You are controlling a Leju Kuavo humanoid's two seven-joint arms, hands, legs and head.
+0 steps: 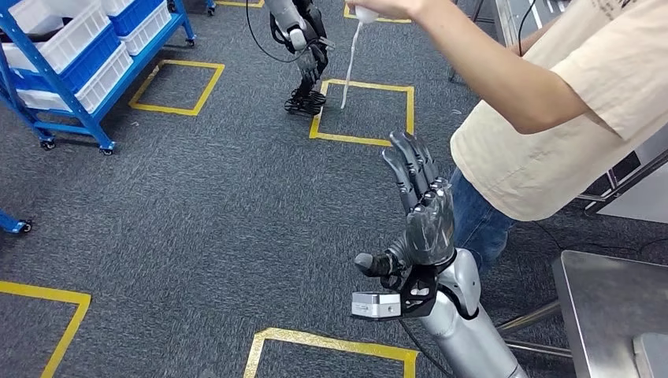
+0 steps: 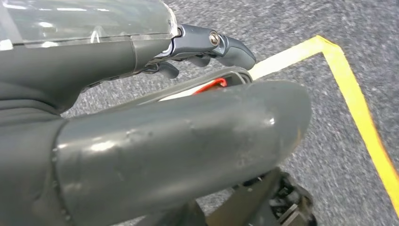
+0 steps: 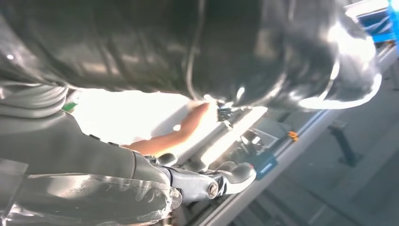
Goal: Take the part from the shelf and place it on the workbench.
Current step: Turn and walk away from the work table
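A blue shelf (image 1: 75, 67) with white bins stood at far left. The left hand (image 2: 207, 44) hung over grey carpet; whether it held anything I cannot tell. The right hand (image 1: 421, 209) was raised, fingers spread, empty. Above it, a person's hand (image 1: 378, 8) held the white part (image 1: 352, 59).

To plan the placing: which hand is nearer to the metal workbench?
Right. The right hand is raised, fingers apart, left of the workbench; the left hand hangs over carpet near yellow tape.
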